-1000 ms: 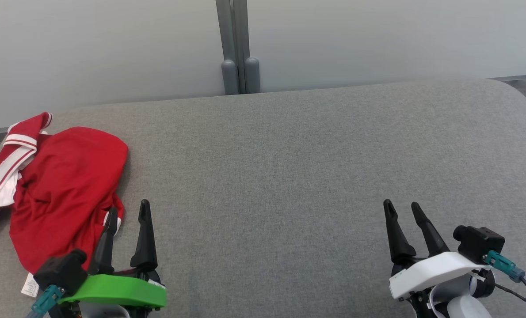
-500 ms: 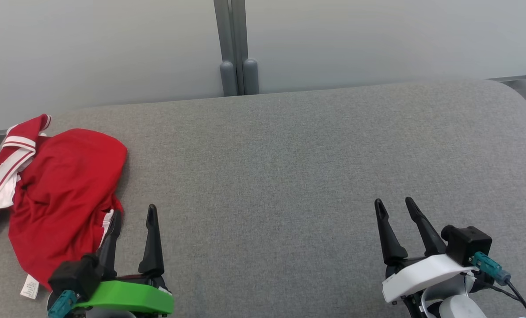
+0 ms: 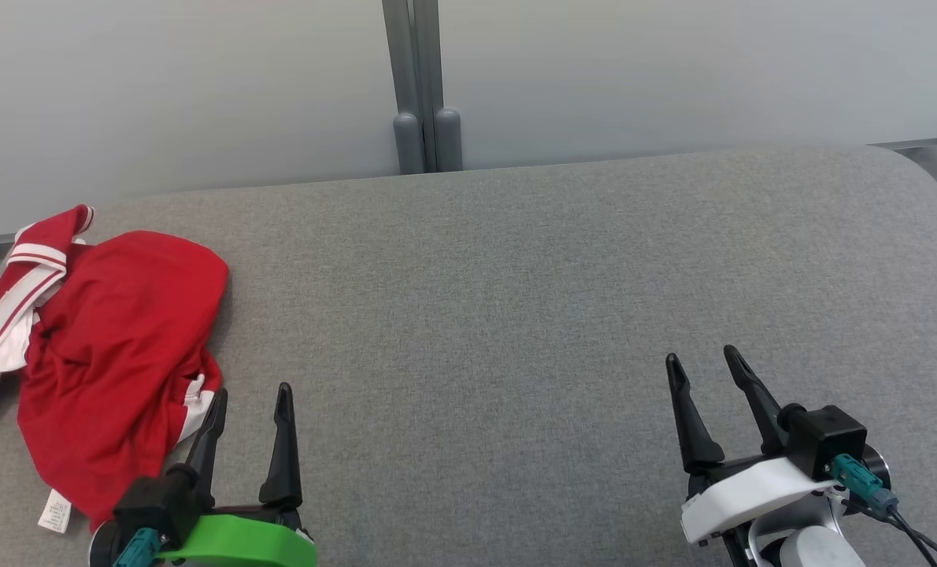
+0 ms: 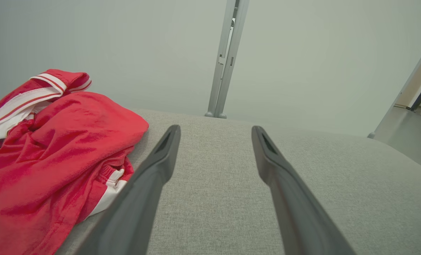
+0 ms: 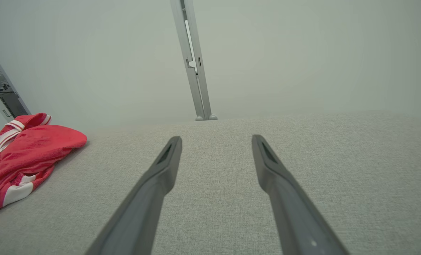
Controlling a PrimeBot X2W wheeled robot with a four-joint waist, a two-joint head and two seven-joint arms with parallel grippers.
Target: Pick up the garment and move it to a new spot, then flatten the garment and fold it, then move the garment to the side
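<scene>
the red garment (image 3: 114,354) lies bunched at the far left of the grey padded surface (image 3: 516,299), its striped band close to the left edge; it seems not yet picked up. the left gripper (image 3: 252,390) hovers just beside its near corner, fingers apart and empty, likely lined up for a grab. the right gripper (image 3: 703,354), also spread and empty, waits well apart. the wide middle offers room for flattening.

Lab-like bay: pale partition panels (image 3: 673,71), grey metal post (image 3: 413,79), grey fabric-covered surface (image 3: 516,299).
</scene>
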